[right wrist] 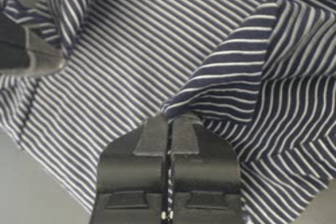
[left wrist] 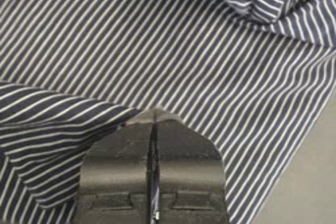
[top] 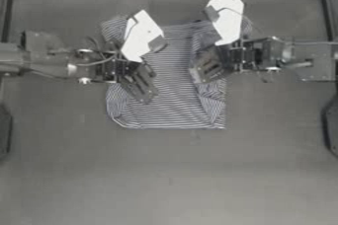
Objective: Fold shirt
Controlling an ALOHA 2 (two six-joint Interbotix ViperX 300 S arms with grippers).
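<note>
Now the soft T-shirt with fine navy-and-white horizontal stripes (top: 170,78) lies spread on the dark grey worktop (top: 165,179), in its upper middle, with both side edges already turned inward over the body. The left gripper (top: 141,90) is over the shirt's left part, and the left wrist view shows its jaws pressed together on a raised ridge of striped cloth. The right gripper (top: 206,68) is over the right part, likewise clamped on a pinched fold, as the right wrist view shows.

The step in hand looks like carrying both pinched folds across or down to make the next fold. To do it well, both arms should probably lift only enough to free the cloth from the layer below, then travel together at one pace, so the stripes stay parallel and no slack bunches between them. Releasing should wait until the carried edges lie flat and aligned.
</note>
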